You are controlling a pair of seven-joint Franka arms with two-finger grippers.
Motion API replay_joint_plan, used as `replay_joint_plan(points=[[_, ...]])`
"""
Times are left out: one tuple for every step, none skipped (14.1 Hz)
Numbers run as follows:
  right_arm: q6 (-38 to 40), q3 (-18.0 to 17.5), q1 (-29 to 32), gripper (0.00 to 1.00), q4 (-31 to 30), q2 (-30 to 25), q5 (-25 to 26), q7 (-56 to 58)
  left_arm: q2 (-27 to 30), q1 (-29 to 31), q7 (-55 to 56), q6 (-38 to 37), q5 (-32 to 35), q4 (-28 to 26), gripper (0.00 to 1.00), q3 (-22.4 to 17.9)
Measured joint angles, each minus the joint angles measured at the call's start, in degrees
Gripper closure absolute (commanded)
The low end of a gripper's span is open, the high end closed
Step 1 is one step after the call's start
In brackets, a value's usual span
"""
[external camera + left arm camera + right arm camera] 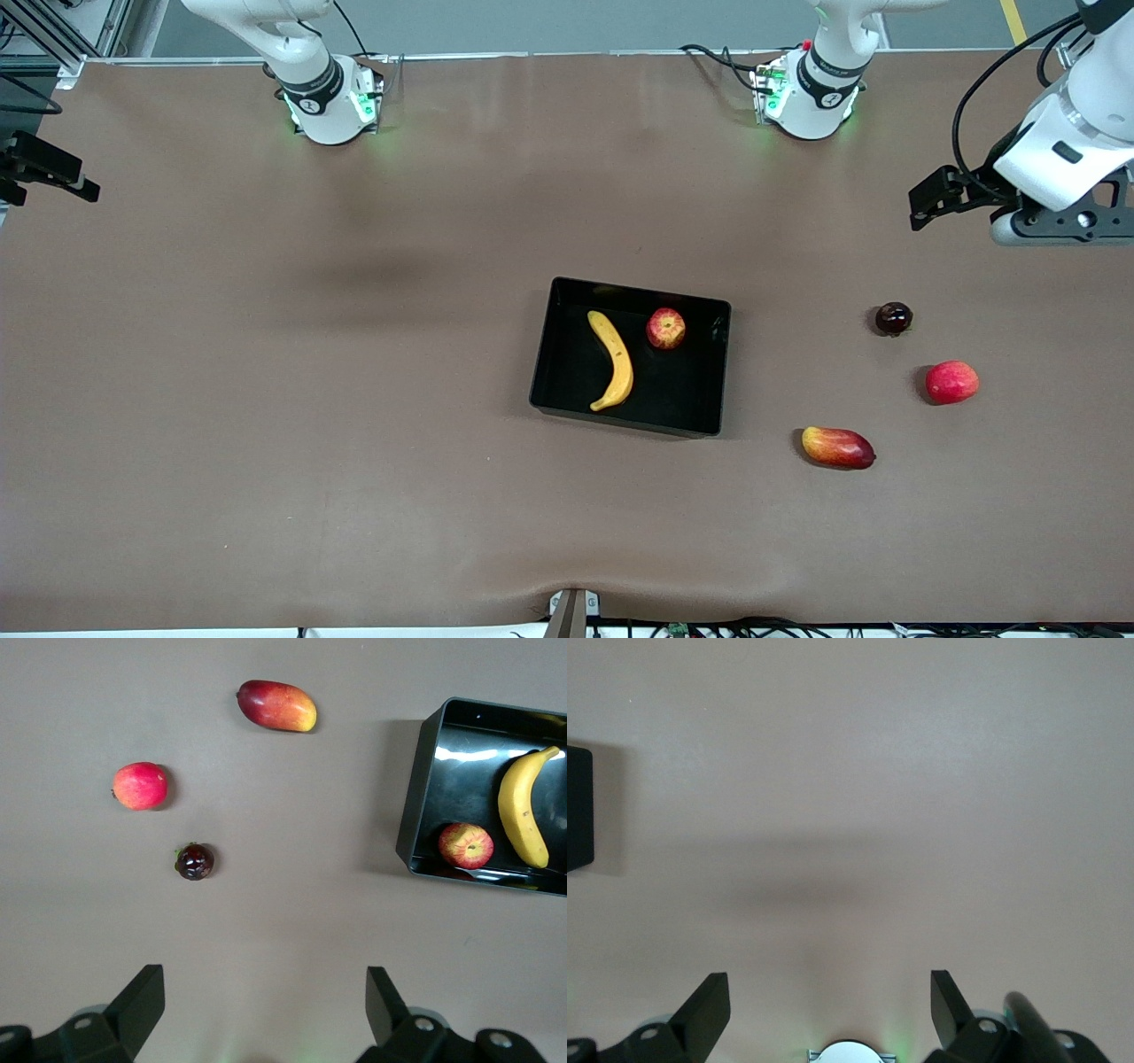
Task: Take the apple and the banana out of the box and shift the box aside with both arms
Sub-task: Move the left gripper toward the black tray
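The black tray [682, 394] lies near the table's middle. The yellow banana [614, 359] and the small red apple [665, 328] lie in it, side by side and apart. In the left wrist view the tray's wall [421, 797], the banana [523, 806] and the apple [467, 845] show. My left gripper [266, 979] is open and empty, high over the left arm's end of the table. My right gripper [830, 983] is open and empty, high over bare table near its own base, with a corner of the tray [578, 806] at the view's edge.
Three loose fruits lie toward the left arm's end: an oval red-yellow mango [837, 447] nearest the front camera, a plain red round fruit [951, 382], and a small dark fruit [893, 318] farthest from it. All three are on the table, outside the tray.
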State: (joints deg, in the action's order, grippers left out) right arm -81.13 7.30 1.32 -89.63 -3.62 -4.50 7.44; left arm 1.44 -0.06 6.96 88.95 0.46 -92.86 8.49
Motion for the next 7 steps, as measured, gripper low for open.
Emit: replay_joint_plan(points=[[0.00, 0.00, 0.01, 0.00, 0.00, 0.00, 0.00, 0.00, -0.48, -0.03, 0.00, 0.49, 0.00, 0.03, 0.00, 0.28], [0.00, 0.00, 0.03, 0.00, -0.01, 0.00, 0.00, 0.00, -0.92, -0.06, 0.00, 1.38, 0.00, 0.07, 0.00, 0.71], [0.00, 0.00, 0.03, 0.00, 0.00, 0.00, 0.00, 0.00, -1.28, -0.10, 0.03, 2.31, 0.00, 0.10, 0.00, 1.10], [0.00, 0.00, 0.04, 0.00, -0.01, 0.00, 0.00, 0.00, -1.59, -0.18, 0.22, 3.53, 0.00, 0.14, 0.00, 1.41], [0.00, 0.00, 0.05, 0.00, -0.01, 0.00, -0.01, 0.00, -1.92, -0.41, 1.52, 5.17, 0.00, 0.16, 0.00, 1.95], [0.00, 0.00, 0.06, 0.00, -0.01, 0.00, -0.01, 0.00, -2.35, -0.90, 4.42, 6.74, 0.01, 0.16, 0.00, 2.80], [0.00, 0.00, 0.07, 0.00, -0.02, 0.00, -0.01, 0.00, -3.00, -1.59, 7.79, 8.44, 0.08, 0.17, 0.00, 3.86]])
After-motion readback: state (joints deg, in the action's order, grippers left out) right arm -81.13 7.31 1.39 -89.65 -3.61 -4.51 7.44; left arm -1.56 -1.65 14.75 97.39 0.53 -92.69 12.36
